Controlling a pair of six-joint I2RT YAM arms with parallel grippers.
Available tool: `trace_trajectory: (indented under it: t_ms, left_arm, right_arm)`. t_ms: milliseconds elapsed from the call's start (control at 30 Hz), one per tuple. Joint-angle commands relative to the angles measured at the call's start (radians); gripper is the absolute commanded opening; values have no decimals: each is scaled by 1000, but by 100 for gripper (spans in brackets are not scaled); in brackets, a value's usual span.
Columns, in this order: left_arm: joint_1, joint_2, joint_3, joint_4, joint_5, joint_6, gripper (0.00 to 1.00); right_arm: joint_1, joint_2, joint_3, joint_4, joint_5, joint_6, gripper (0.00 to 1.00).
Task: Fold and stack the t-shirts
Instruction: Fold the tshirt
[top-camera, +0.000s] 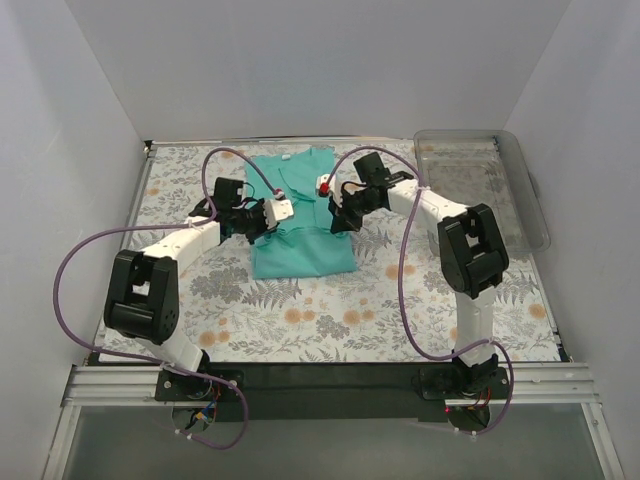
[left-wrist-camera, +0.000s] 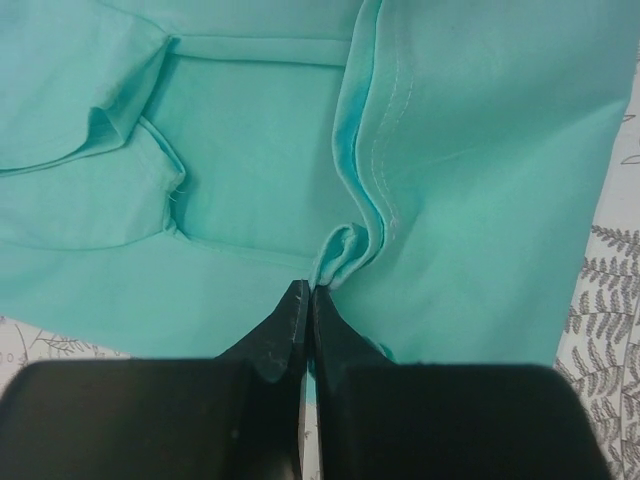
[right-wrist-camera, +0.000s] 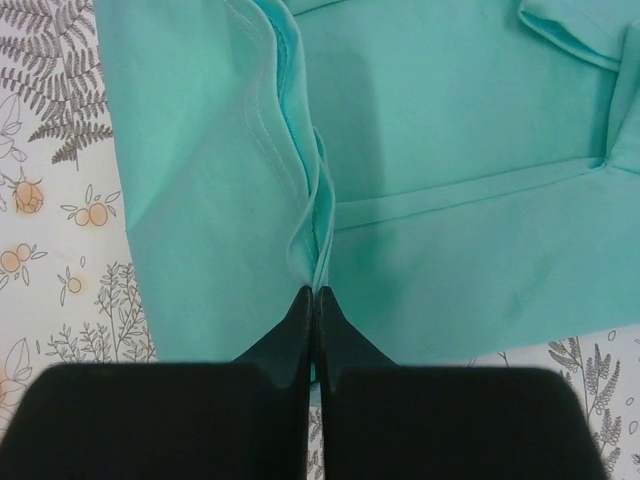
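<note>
t-shirt (top-camera: 300, 245) on table (top-camera: 300, 320); left end effector (top-camera: 259, 224) at its left edge, right end effector (top-camera: 337, 220) at its right edge; tray (top-camera: 533, 190) farther right.

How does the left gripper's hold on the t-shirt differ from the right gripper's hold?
The left gripper pinches the t-shirt on its left side; the right gripper pinches its right side. In the wrist views, the stitched fold rises right of the left gripper but left of the right gripper. Both are shut on a ridge of cloth.
</note>
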Motion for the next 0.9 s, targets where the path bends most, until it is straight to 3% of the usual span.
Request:
trace_trajectory:
  t_ms: [0, 867]
  left_arm:
    - [12, 19, 55, 31, 37, 17, 0]
    - [71, 173, 174, 85, 49, -7, 0]
  right_arm:
    - [-1, 32, 73, 31, 32, 62, 1]
    - [-12, 158, 233, 118, 171, 215, 1]
